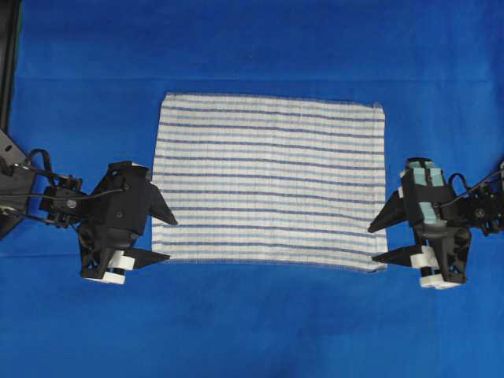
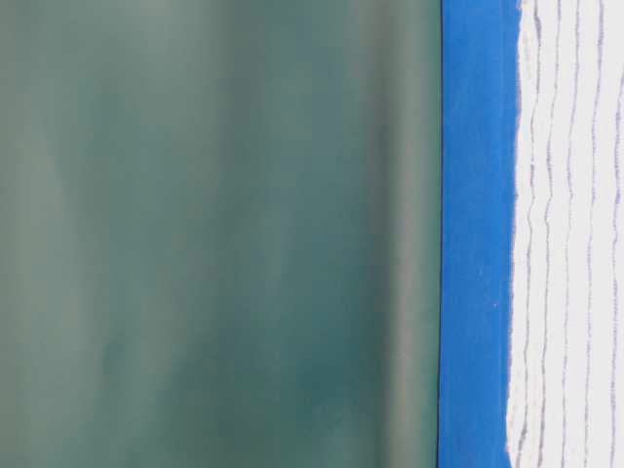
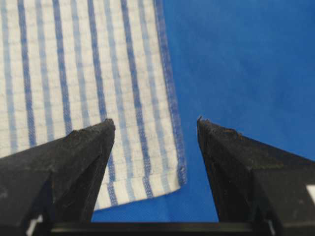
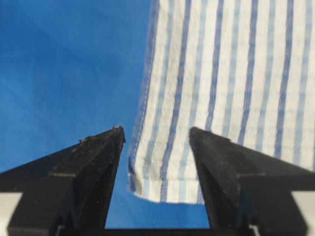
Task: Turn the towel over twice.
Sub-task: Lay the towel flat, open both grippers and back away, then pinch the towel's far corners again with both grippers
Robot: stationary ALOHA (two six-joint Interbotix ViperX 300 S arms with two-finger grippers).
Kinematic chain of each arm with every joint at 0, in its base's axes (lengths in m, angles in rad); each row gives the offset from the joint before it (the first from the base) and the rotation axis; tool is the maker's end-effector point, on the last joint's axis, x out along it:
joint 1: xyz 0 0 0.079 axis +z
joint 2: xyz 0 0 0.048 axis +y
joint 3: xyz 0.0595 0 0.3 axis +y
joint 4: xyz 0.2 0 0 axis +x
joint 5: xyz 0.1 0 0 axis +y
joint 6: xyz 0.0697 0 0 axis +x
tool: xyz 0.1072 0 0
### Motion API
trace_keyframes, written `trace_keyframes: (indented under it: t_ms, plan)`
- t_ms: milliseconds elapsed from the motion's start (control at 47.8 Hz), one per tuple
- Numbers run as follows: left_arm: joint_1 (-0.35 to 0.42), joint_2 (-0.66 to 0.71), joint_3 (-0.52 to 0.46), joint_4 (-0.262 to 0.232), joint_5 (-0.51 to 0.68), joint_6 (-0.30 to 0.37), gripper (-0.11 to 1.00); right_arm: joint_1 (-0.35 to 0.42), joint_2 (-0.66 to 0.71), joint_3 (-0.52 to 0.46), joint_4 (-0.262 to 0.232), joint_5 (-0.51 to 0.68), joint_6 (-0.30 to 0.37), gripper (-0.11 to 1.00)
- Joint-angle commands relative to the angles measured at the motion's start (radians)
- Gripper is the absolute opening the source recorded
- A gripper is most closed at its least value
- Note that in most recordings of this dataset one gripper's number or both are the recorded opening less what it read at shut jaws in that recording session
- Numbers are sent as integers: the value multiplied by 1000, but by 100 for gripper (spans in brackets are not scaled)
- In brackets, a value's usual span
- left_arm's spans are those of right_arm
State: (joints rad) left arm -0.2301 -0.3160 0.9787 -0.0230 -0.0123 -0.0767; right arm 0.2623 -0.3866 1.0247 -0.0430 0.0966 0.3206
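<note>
The towel (image 1: 268, 181) is lying flat and spread out in the middle of the surface (image 1: 252, 47), stripes running across. It is looking thin, light and floppy, so it should be sagging and folding the instant it is lifted; the near corners are looking like the best places to pinch. The left end effector (image 1: 161, 236) is sitting wide at the near left corner, holding nothing. The right end effector (image 1: 381, 239) is gaping too, straddling the near right corner, empty. The blue cloth is covering the surface smoothly, a plain green wall (image 2: 214, 234) behind.
</note>
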Motion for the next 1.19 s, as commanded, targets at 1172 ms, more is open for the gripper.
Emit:
trace_keyframes:
  t_ms: [1172]
  plan:
    - [333, -201, 54, 0, -147, 173, 62, -468, -150, 2, -175, 8, -3, 61]
